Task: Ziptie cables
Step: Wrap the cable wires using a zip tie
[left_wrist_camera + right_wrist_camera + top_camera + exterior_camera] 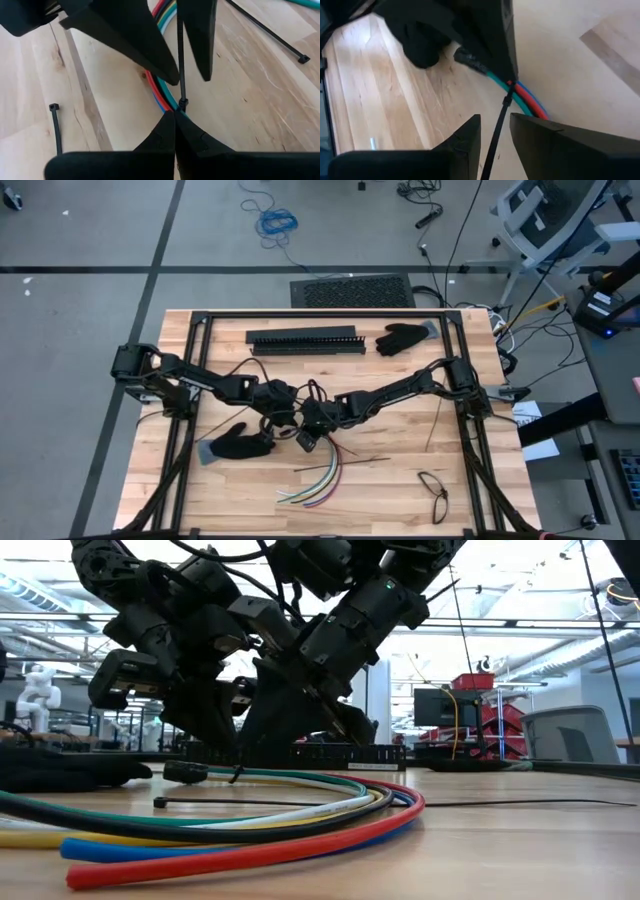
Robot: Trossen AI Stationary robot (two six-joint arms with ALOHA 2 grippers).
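Note:
The cables (318,480), a bundle of red, blue, teal, yellow and other wires (250,818), lie on the wooden table and fan out toward its near edge. A thin black zip tie (179,60) rises from the bundle (161,96). Both arms meet over the table's middle. My left gripper (175,120) is shut right at the tie's head. My right gripper (495,134) is open, one finger on each side of the tie's strap (496,135), with a gap showing and no plain touch. In the left wrist view the right gripper's fingers (200,45) stand over the cables. My left gripper is shut on the zip tie just behind its small square head (183,104), where the tie meets the red and blue cables. Its own fingertips hide the exact place of contact. The fingers slant down toward the table, and the strap runs on from the head, straight, away from the bundle.
A long black slotted bar (305,340) lies at the far side, with a black glove (402,338) beside it. Another glove (236,444) lies left of the grippers. Loose zip ties (358,459) (55,125) (272,35) and a dark wire loop (435,492) lie about.

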